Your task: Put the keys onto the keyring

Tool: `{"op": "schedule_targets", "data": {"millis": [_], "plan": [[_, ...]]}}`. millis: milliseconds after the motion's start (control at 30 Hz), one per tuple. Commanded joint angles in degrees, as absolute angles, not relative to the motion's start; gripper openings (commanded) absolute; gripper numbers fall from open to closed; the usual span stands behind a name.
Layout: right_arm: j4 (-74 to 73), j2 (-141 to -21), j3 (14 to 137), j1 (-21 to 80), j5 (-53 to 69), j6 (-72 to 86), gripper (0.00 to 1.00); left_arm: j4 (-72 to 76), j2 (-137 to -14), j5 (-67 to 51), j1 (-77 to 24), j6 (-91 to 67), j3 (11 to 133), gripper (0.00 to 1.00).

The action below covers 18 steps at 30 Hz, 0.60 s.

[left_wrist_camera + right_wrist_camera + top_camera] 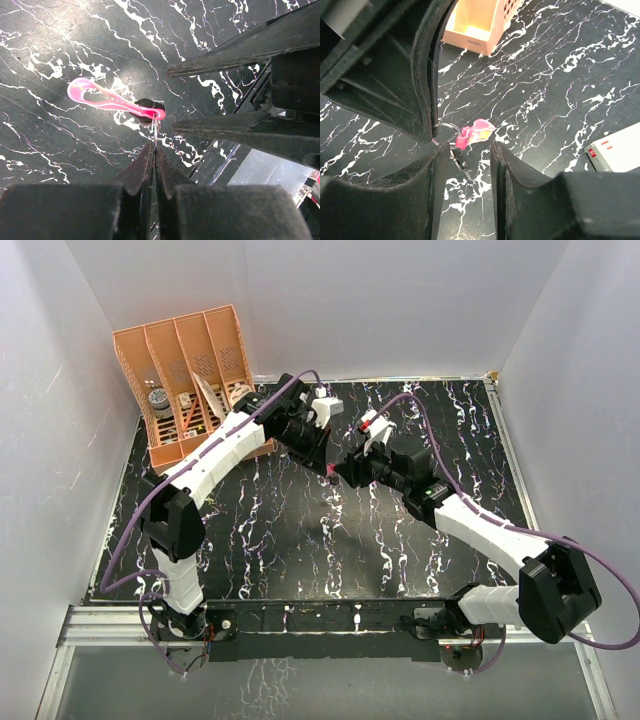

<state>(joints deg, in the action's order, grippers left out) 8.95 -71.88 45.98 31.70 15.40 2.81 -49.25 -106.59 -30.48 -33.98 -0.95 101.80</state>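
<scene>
Risk: the keyring [115, 105] could twist or slip from the left tool [154, 146], which was pinched shut on its thin wire, if the right tool [468, 146] knocked it. The right tool stood open and empty, its tips just short of the keyring. Both arms reached inward, meeting above the surface's [300, 570] middle, nearer its far edge.

The left arm [225, 445] is bent at its elbow on the near left and stretched far and rightward to the middle; the left gripper [154, 146] is pitched downward, its fingertips pressed together and pinched on the wire loop of the keyring [112, 104]. The right arm [480, 528] is folded at the near right and extended leftward to meet it; the right gripper [465, 150] is held with jaws parted; its fingers [225, 55] are set close beside the left tips.
</scene>
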Motion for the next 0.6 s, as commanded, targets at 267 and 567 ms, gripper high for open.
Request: {"op": "schedule_targets", "data": {"millis": [267,567], "plan": [[12.25,-73.92,48.89,31.46,17.72,3.61,0.33,-51.35,-105.04,-32.41,-34.06,-0.44,104.77,0.0],[14.21,-75.06,49.54,31.45,17.7,4.91,0.3,-51.2,-104.8,-33.54,-34.03,-0.08,104.03,0.0]]}}
